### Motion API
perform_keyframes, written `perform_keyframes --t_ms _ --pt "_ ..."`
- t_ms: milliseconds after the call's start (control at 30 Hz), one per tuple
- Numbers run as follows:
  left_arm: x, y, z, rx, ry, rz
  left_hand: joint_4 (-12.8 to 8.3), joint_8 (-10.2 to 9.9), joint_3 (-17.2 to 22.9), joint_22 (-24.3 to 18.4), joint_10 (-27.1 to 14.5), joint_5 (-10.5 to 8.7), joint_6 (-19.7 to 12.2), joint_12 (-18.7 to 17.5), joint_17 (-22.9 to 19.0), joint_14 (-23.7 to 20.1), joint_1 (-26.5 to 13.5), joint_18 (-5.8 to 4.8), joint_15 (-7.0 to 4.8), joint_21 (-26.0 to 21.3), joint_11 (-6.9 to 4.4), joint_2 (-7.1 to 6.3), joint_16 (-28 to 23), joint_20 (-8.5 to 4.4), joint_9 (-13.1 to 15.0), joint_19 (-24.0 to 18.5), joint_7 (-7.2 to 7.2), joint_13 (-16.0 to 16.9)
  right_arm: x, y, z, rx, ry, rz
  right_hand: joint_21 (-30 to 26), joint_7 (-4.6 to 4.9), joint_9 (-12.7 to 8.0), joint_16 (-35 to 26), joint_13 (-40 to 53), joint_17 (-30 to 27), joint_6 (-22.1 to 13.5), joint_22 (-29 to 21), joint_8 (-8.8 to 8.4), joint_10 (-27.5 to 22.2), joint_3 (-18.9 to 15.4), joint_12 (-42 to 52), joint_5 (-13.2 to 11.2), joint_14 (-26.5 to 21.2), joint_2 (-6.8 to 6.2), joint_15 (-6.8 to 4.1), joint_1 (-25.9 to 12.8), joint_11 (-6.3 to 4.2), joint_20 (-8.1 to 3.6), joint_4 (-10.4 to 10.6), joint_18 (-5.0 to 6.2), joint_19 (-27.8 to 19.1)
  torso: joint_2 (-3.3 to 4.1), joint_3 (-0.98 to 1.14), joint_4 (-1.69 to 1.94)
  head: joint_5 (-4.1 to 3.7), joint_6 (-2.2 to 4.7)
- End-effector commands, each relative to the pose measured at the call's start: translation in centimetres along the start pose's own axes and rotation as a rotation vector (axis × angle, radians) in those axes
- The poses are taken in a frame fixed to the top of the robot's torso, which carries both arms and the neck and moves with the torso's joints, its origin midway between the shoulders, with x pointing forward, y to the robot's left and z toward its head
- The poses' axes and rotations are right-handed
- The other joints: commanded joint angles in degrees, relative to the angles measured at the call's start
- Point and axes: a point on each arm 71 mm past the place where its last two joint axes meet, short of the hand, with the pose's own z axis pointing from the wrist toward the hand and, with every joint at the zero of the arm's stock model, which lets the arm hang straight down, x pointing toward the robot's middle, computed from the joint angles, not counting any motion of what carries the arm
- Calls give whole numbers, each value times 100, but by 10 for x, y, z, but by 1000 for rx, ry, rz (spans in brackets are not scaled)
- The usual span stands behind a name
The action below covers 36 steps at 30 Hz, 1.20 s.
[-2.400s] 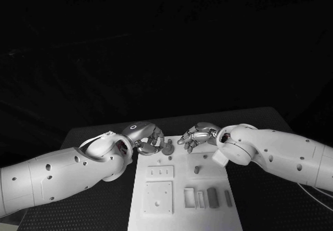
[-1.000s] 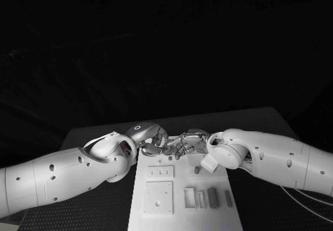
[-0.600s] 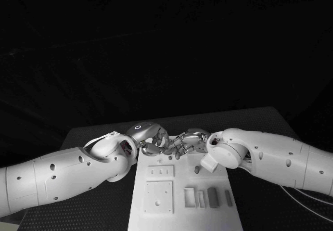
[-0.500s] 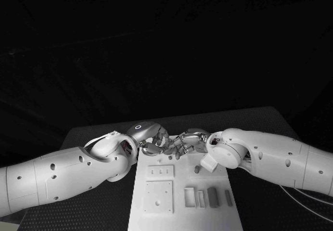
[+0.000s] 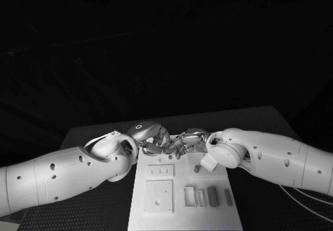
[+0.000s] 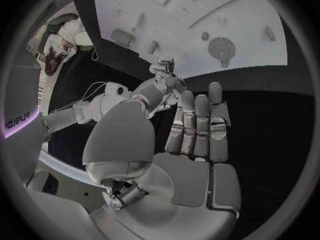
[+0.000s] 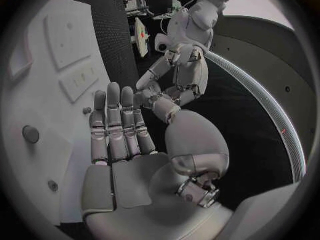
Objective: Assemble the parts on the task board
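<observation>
The white task board (image 5: 182, 214) runs from the table's middle toward me. Both hands meet over its far end. My left hand (image 5: 149, 140) has its fingers partly curled in the left wrist view (image 6: 197, 138) and holds nothing. My right hand (image 5: 186, 143) is also partly curled and empty (image 7: 120, 138), its fingertips close to the left hand's. A round grey part (image 6: 221, 48) stands on the board near them (image 7: 30, 134). A short grey peg (image 5: 197, 168) stands mid-board. Two grey bars (image 5: 212, 197) (image 5: 228, 198) lie at the near right.
Raised white blocks with holes (image 5: 160, 172) (image 5: 158, 196) and narrow slots (image 5: 189, 197) sit on the board's near half. The black table (image 5: 83, 139) stretches out on both sides of the board. Both forearms flank the board's far end.
Since the earliest frame my right hand has swung left across the board's far end to meet the left hand. Over the last half second neither hand has visibly moved.
</observation>
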Motion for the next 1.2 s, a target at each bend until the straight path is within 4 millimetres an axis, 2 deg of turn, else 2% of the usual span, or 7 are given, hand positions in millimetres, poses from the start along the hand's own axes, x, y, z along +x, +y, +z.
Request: perform_keyframes --t_ms 33,467,667,800,900,1033,1200 --pt "-2 -1 0 5 -8 -25 21 -8 -14 104 14 18 -19 9 -15 16 -5 100 -1 -7 -7 9 16 9 -9 28 8 -19 -1 -1 1 -12 -6 -19 49 -32 63 51 19 69 96 24 53 105 149 43 28 119 11 -23 27 -37 -10 4 81 119 1 2 4 -5 -12" --pt "-5 12 -4 -57 -26 -101 166 -420 -361 76 -61 -254 -816 -70 -69 -21 -392 66 27 -109 248 -497 -61 17 -216 -15 276 -103 -5 -4 -2 -31 -15 -54 96 -91 143 81 52 199 219 76 102 256 243 70 23 251 43 -83 -1 -105 -66 -18 81 239 -1 0 0 -17 -21" --pt "-4 42 -11 -239 29 -380 1178 -471 -661 -63 -208 -500 -1023 -181 -139 -136 -1647 100 67 -325 306 -708 -181 58 -212 -139 352 -192 -13 -6 -5 -57 -15 -103 98 -96 152 82 56 216 228 83 103 269 253 70 24 261 54 -89 2 -112 -73 -21 81 247 -3 4 -1 -31 -22" --pt "-2 60 -13 -363 102 -610 1423 -366 -817 -95 -244 -483 -954 -209 -156 -180 -1876 115 97 -407 284 -362 -199 87 -144 -179 316 -232 -18 -8 -8 -70 -6 -145 98 -97 155 80 57 222 227 85 102 270 258 68 24 261 60 -90 5 -113 -75 -22 81 247 -4 6 4 -48 -25" --pt "1 66 -12 -414 196 -758 1652 -226 -1149 -135 -285 -639 -900 -300 -211 -233 -2015 138 119 -524 246 195 -272 112 -65 -255 268 -317 -19 -8 -8 -80 3 -152 97 -98 157 80 57 225 227 86 101 271 260 66 24 261 64 -91 7 -114 -76 -24 80 246 -3 7 8 -62 -37" --pt "8 65 -11 -448 286 -900 1186 69 -1407 -195 -197 -260 -667 -499 -324 -172 -1370 131 172 -637 181 959 -433 177 83 -227 185 -479 -16 -7 -9 -91 32 -159 96 -98 158 78 57 230 226 87 100 271 263 65 24 260 68 -91 10 -114 -78 -25 80 245 -3 7 3 -63 -45" --pt "14 60 -10 -407 434 -908 864 273 -1549 -212 52 -463 -464 -491 -338 43 -1185 160 106 -642 67 1190 -408 121 205 -8 78 -524 -10 -6 -8 -97 89 -164 95 -97 160 76 58 234 224 89 98 271 265 63 24 258 72 -91 11 -115 -78 -26 81 242 -1 7 0 -50 -53"
